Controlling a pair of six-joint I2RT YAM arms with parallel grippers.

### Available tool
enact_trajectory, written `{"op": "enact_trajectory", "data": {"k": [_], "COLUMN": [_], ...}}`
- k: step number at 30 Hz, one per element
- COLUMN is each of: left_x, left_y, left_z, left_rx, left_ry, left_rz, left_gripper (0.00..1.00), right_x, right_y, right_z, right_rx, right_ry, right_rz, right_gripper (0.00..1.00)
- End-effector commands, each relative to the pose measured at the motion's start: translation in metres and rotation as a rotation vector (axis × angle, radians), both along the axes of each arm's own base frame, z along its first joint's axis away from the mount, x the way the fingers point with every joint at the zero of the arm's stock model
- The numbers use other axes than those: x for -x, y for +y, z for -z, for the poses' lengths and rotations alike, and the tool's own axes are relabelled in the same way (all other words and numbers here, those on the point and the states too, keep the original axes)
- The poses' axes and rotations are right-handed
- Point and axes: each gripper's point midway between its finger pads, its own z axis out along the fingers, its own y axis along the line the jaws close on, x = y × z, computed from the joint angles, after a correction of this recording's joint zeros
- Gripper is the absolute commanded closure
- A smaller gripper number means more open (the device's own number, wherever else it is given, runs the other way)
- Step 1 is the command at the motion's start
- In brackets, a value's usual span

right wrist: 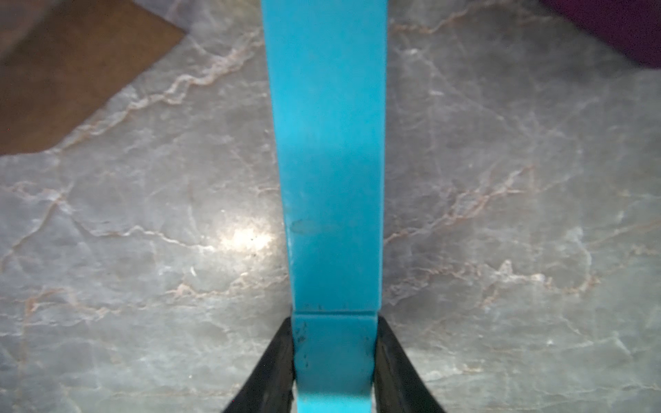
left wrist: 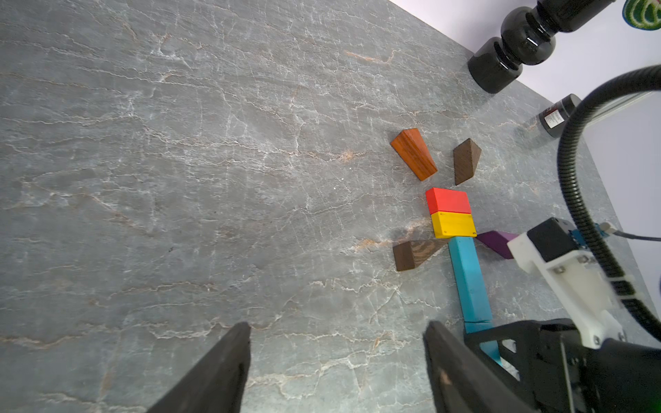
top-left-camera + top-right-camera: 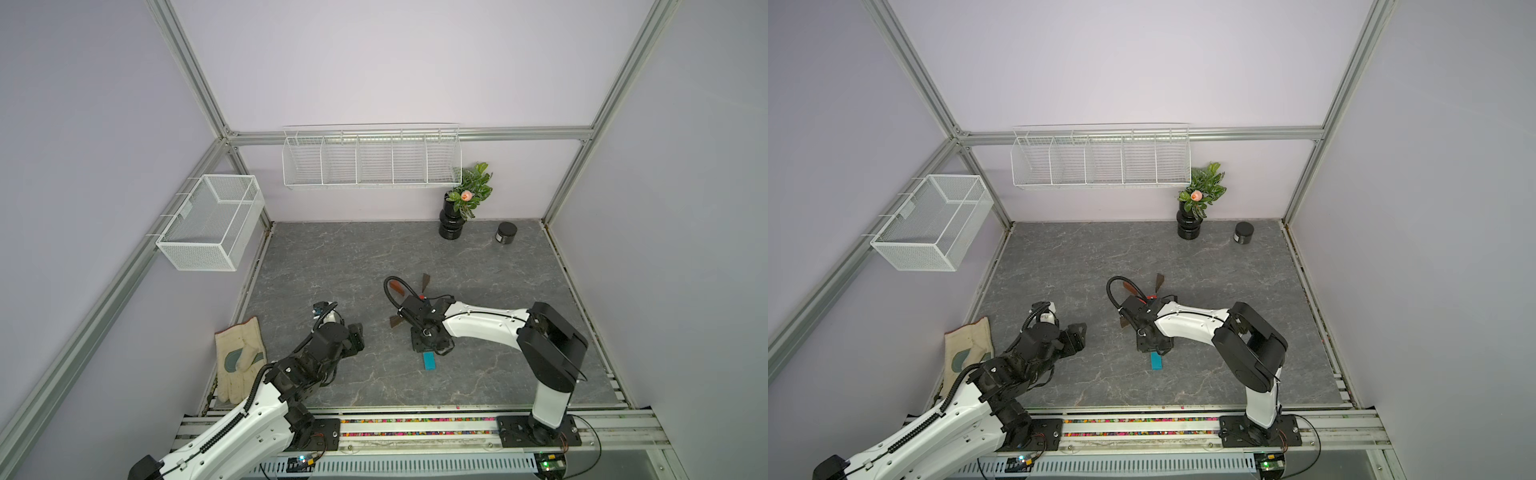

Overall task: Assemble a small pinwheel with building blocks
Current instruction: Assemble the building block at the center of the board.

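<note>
Nearest us, our left gripper hangs wide open and empty. Our right gripper is closed on the lower teal bar, butted end-on against the upper bar. Beyond sit the yellow block, red block and four wedges. We judge the pinwheel, laid out mid-table, nearly done: release the bar, then tighten the loose wedges

teal bars 2 | red block 1 | yellow block 1 | brown wedges 3 | purple wedge 1
</note>
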Motion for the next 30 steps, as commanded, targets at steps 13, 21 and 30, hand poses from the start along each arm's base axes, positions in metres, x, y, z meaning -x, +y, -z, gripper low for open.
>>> {"op": "enact_trajectory", "data": {"k": [13,21,30], "left_x": [0.001,0.001,0.0], "left_y": [0.003,0.003,0.004], "left_z": [0.004,0.004,0.002], "left_rx": [0.004,0.004,0.003], "left_ry": [0.01,0.007,0.001], "left_rz": [-0.015,-0.015,-0.019], "left_gripper": [0.22,0.22,0.22], "right_x": [-0.004,-0.006,-0.008], "right_y": [-0.005,-0.004,-0.004], "right_z": [0.007,0.006,-0.006], "right_rx": [0.029,0.025,0.005], "right_ry": [-0.002,-0.007,-0.035], "right_rz": [0.005,0.009,0.01], "right_gripper": [0.63,0.61,0.49]}}
